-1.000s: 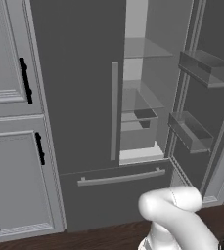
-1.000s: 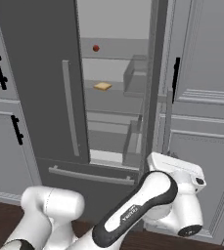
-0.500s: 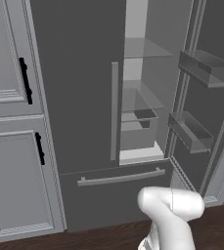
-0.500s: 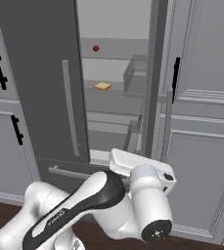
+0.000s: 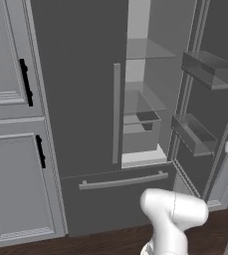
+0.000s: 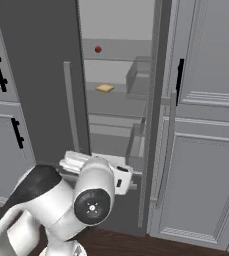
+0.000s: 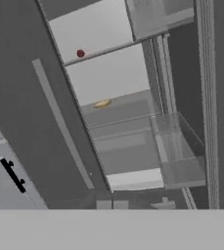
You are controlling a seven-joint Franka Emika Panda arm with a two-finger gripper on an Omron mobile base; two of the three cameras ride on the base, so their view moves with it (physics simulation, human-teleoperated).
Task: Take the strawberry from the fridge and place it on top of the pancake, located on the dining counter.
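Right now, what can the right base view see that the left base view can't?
The right base view sees the strawberry on an upper shelf and a tan food piece one shelf lower. The left base view sees more of the clear bins inside the open right door. Both share the fridge with its closed left door, the long handle, and the robot's arm.

white arm (image 6: 61, 200) swung left, wrist turned toward open fridge (image 6: 116, 100)

strawberry (image 6: 98, 49) on fridge (image 6: 41, 75) shelf, possibly bread (image 6: 105, 88) below
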